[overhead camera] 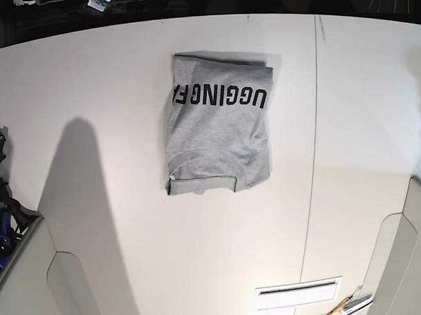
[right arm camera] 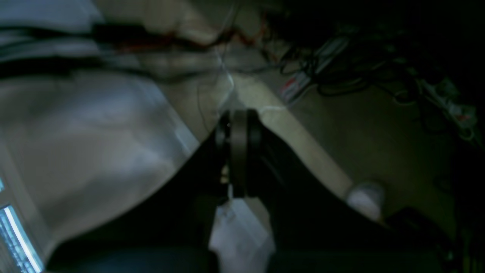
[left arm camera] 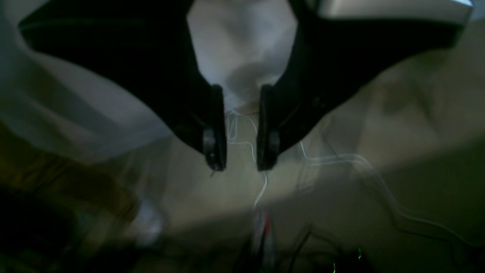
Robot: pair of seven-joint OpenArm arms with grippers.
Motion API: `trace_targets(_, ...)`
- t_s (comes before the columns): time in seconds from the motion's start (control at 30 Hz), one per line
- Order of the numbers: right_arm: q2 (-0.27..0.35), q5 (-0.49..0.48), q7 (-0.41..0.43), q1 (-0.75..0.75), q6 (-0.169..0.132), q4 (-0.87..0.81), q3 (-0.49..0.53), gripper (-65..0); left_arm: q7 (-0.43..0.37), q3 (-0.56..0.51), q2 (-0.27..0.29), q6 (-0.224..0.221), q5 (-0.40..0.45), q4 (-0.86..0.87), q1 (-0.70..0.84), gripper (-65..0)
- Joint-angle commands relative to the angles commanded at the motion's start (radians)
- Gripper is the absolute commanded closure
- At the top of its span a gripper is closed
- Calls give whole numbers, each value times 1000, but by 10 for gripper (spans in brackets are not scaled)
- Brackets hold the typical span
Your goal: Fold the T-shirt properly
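The T-shirt (overhead camera: 220, 140) lies folded into a compact grey rectangle on the white table (overhead camera: 111, 99) in the base view. Its black lettering (overhead camera: 219, 96) runs across the far part, and the ribbed collar (overhead camera: 204, 177) sits at the near edge. Neither arm shows in the base view. In the blurred left wrist view my left gripper (left arm camera: 241, 163) hangs with its jaws a narrow gap apart and nothing between them. My right gripper (right arm camera: 238, 117) has its fingers pressed together and holds nothing. No cloth can be made out in either wrist view.
A seam (overhead camera: 316, 161) runs down the table right of the shirt. A slotted vent (overhead camera: 298, 293) and a tool (overhead camera: 350, 306) sit near the front right. Dark and blue gear (overhead camera: 1, 206) stands at the left edge. Cables and power strips (right arm camera: 341, 68) lie on the floor.
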State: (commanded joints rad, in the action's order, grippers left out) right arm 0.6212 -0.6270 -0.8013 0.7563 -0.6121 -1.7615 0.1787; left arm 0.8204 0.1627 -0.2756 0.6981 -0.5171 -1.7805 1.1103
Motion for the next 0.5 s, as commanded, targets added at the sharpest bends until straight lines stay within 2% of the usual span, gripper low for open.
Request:
trace_targets(0.13,0,99,137,-4,6,121,86,0,-152,-137,-26,0,104,251,-81,-150)
trace_targets(0.27,-1,116,235,-71,6,290,179,0,-408,-243,-26,0,161,526,-203,-150)
trace_targets(0.33,-4,115,250,-134,6,381,233,0,-494,-294,-26,0,172,663,-270,-150)
trace_targets(0.4,-8,115,266,-200,6,472,288,0,-533,-349,-23,0,202,798,-352,-150)
trace_targets(0.5,-11,122,333,-296,6,595,377,0,-536,-444,-19,0,207,986,-479,-150)
